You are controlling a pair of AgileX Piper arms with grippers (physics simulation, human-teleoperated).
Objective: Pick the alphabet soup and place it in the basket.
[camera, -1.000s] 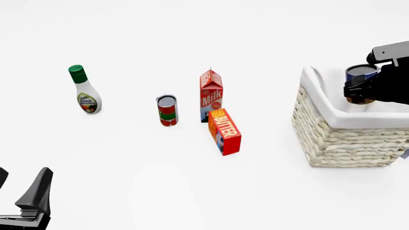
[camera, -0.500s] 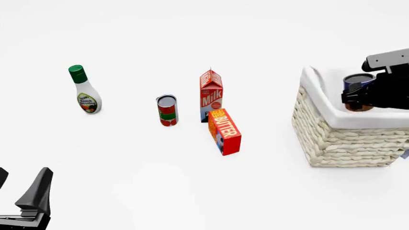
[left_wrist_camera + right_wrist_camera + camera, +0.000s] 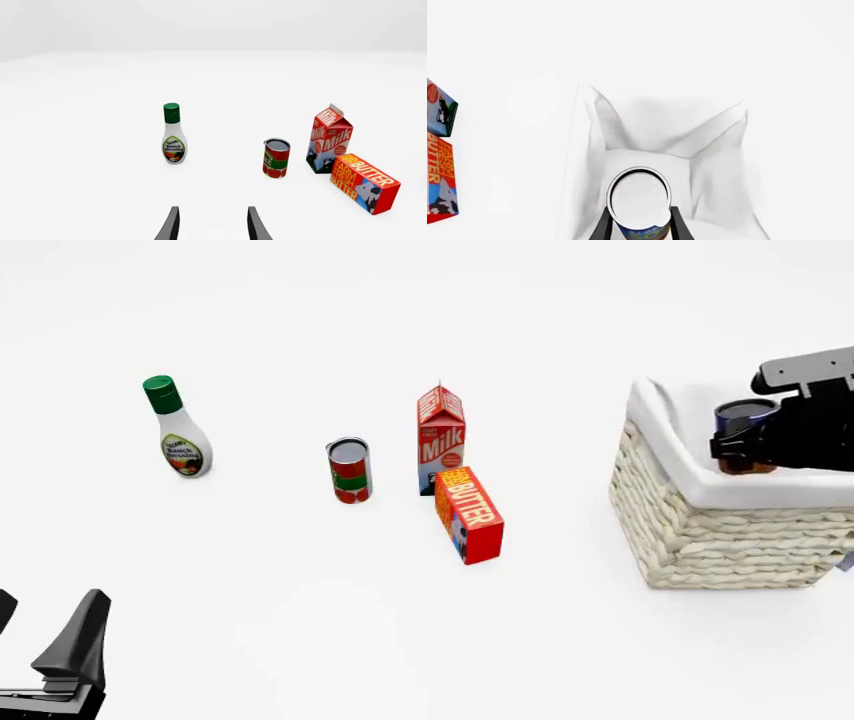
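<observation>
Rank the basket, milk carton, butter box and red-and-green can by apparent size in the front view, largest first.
1. basket, clearly largest.
2. milk carton and butter box: they look about alike, and the butter box sits nearer the camera, so no firm order between them.
3. red-and-green can, smallest.

Cream woven wicker basket point(image 3: 694, 530) with white cloth lining; small silver-topped, dark-blue-labelled soup can point(image 3: 742, 426); red-and-green labelled tin point(image 3: 350, 471); red-and-white milk carton point(image 3: 441, 438); orange-red butter box point(image 3: 470, 513); green-capped white dressing bottle point(image 3: 176, 428).
</observation>
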